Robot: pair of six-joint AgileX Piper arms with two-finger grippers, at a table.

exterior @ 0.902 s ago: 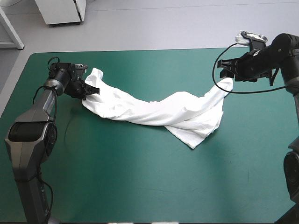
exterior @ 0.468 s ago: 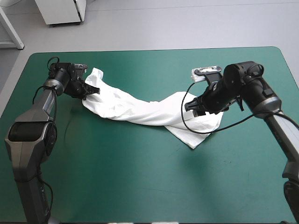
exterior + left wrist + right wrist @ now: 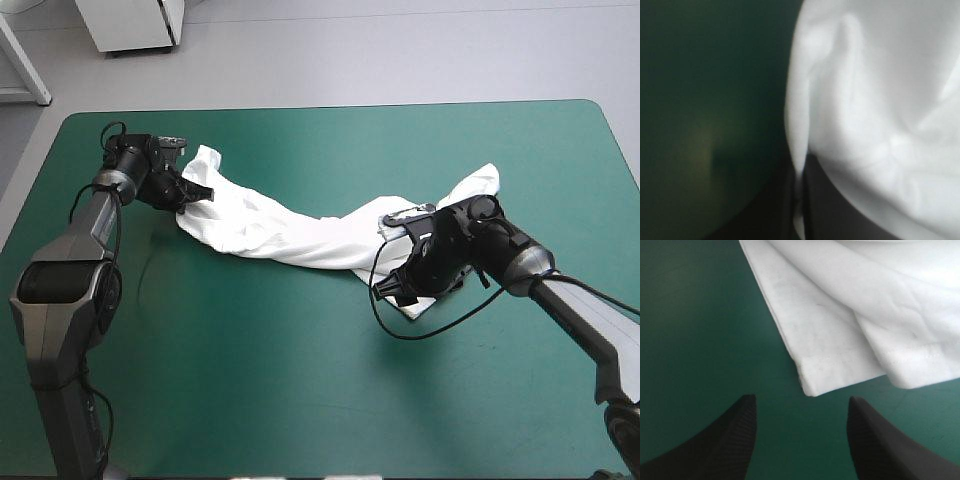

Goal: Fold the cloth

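The white T-shirt [image 3: 300,235] lies stretched in a long twisted band across the teal-green table. My left gripper [image 3: 188,197] is shut on its left end, and in the left wrist view the T-shirt [image 3: 880,100] fills only the right half. The right end [image 3: 480,182] lies loose on the cover. My right gripper [image 3: 393,291] is low at the shirt's near corner [image 3: 415,310]. In the right wrist view this gripper [image 3: 801,406] is open, and the hemmed corner of the T-shirt [image 3: 810,382] lies just ahead of the gap, untouched.
Teal-green cover [image 3: 300,400] runs wide from the shirt to the table's near edge. The table's far edge [image 3: 300,106] lies a short way beyond the shirt's left end.
My right gripper moved away from the shirt's right end, which stayed on the cover. It then swung down to the shirt's near corner. The left arm has not moved.
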